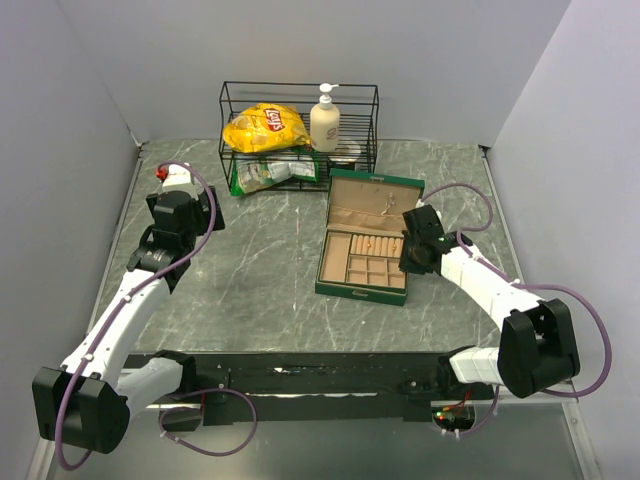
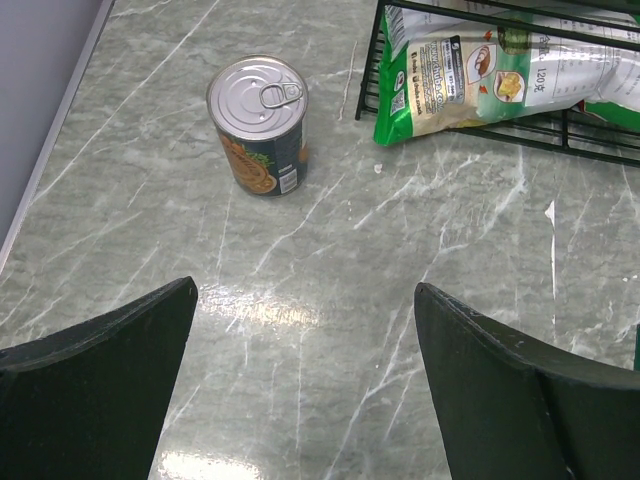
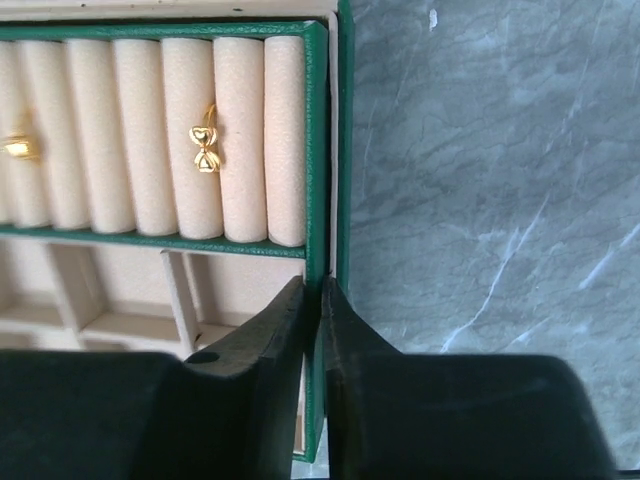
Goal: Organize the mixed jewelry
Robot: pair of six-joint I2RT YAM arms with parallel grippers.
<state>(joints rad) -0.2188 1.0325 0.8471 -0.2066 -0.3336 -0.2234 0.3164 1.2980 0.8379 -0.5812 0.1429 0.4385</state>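
Note:
A green jewelry box (image 1: 360, 291) with cream lining lies open at centre right, its lid laid back. In the right wrist view its ring rolls hold a gold bow-shaped piece (image 3: 206, 148), and another gold piece (image 3: 18, 148) sits at the left edge. My right gripper (image 3: 312, 285) is shut on the box's right wall (image 3: 318, 150), one finger inside and one outside; in the top view it (image 1: 410, 262) sits at the box's right side. My left gripper (image 2: 305, 285) is open and empty above bare table at the far left (image 1: 182, 198).
A tin can (image 2: 258, 125) stands ahead of the left gripper. A black wire rack (image 1: 372, 120) at the back holds a yellow chips bag (image 1: 265, 127), a lotion bottle (image 1: 325, 120) and a green snack bag (image 2: 480, 75). Grey walls close in both sides.

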